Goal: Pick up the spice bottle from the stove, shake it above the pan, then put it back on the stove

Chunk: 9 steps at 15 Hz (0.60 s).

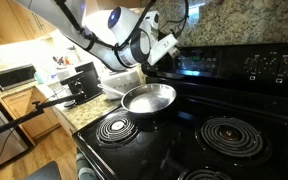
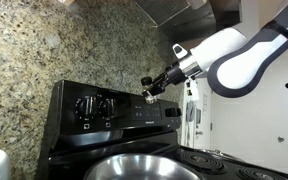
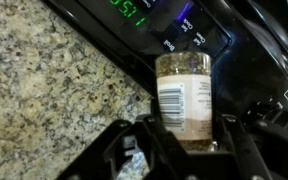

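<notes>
While it is held clear of the stove (image 1: 189, 125), the spice bottle (image 3: 187, 100) is clamped between the jaws of the gripper (image 3: 184, 138) near the control panel (image 2: 94, 105), apparently so it can be carried over the pan (image 1: 149, 97) for shaking.

A home kitchen: coil stove (image 1: 174, 126), granite backsplash (image 2: 44, 50), wooden cabinets (image 1: 24, 106).

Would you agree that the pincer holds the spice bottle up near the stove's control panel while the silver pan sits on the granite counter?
Not quite: the pan sits on the stove itself, as an exterior view shows. The pincer does hold the spice bottle by the control panel.
</notes>
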{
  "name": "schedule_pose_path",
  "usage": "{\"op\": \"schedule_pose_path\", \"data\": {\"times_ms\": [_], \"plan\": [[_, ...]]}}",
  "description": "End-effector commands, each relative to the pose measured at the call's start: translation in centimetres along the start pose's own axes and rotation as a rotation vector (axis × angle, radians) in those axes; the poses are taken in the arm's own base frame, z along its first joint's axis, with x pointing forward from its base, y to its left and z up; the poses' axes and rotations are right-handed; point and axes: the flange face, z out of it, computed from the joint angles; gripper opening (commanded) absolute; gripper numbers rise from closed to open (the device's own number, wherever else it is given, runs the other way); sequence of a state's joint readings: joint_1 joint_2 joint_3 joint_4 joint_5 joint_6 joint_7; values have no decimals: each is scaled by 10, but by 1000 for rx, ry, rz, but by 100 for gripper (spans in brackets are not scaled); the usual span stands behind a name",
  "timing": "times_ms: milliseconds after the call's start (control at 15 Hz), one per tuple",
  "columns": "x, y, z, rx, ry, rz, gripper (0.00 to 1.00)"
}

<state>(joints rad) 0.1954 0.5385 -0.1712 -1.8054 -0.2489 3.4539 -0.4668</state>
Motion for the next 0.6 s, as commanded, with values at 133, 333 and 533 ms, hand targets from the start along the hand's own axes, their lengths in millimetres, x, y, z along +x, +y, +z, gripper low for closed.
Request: {"op": "schedule_pose_path", "data": {"times_ms": [133, 333, 533], "plan": [[-15, -2, 7, -2, -90, -44, 18], [-28, -2, 11, 19, -188, -81, 18], [-35, -6, 12, 59, -280, -107, 18]]}}
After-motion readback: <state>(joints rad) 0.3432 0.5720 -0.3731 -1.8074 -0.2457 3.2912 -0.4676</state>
